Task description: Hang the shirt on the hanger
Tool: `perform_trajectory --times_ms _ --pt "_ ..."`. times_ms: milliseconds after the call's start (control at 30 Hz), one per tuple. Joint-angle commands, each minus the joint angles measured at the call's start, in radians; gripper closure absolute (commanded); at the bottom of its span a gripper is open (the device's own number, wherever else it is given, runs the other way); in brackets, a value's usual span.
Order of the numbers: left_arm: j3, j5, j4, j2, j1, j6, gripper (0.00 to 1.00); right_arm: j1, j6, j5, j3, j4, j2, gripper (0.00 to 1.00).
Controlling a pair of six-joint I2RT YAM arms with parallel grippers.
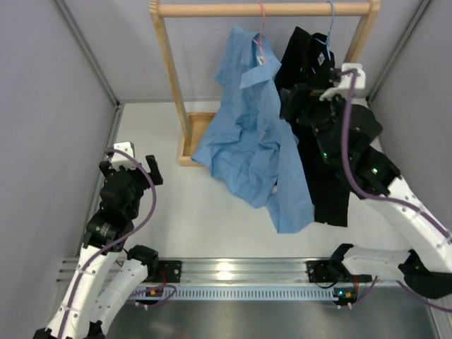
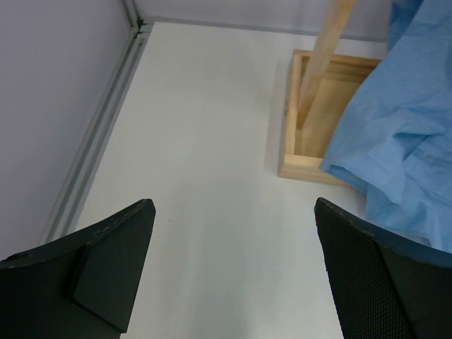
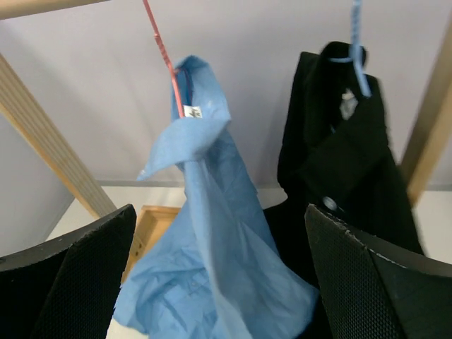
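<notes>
Shirt (image 1: pixel 251 141): bunched on pink hanger (image 1: pixel 261 32) at wooden rail (image 1: pixel 261 9), lower cloth spread on table (image 1: pixel 198 205)
Right gripper (image 3: pixel 220 212): arm raised toward rail, jaws wide, empty, facing shirt
Left gripper (image 2: pixel 233 212): well above table, jaws wide, empty, near rack base (image 2: pixel 318 127)
Black shirt (image 1: pixel 318 141) on pale blue hanger (image 1: pixel 330 28) just beside, partly behind right arm (image 1: pixel 367 155)
</notes>
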Motion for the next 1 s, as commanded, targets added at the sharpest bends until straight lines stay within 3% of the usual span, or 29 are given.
perform_trajectory --times_ms 0,133,300,467,633,967 --pt "0.043 -0.008 -0.014 0.049 0.073 -0.078 0.02 0.003 -0.048 -0.029 -0.072 -0.154 -0.151 0.01" --pt "0.047 0.016 -0.057 0.069 0.148 -0.152 0.02 0.003 -0.05 -0.026 -0.235 -0.253 -0.347 0.01" --pt "0.027 -0.017 -0.117 0.034 0.151 -0.183 0.02 0.004 0.008 0.109 -0.33 -0.496 -0.58 0.01" --pt "-0.019 0.002 -0.117 -0.032 0.151 -0.186 0.02 0.004 0.053 0.161 -0.481 -0.572 -0.797 0.0" --pt "-0.034 0.049 -0.118 -0.081 0.151 -0.189 0.02 0.004 0.077 0.189 -0.574 -0.595 -0.861 0.01" --pt "-0.051 0.134 -0.1 -0.091 0.15 -0.191 0.02 0.003 0.134 0.237 -0.611 -0.593 -0.857 0.01"
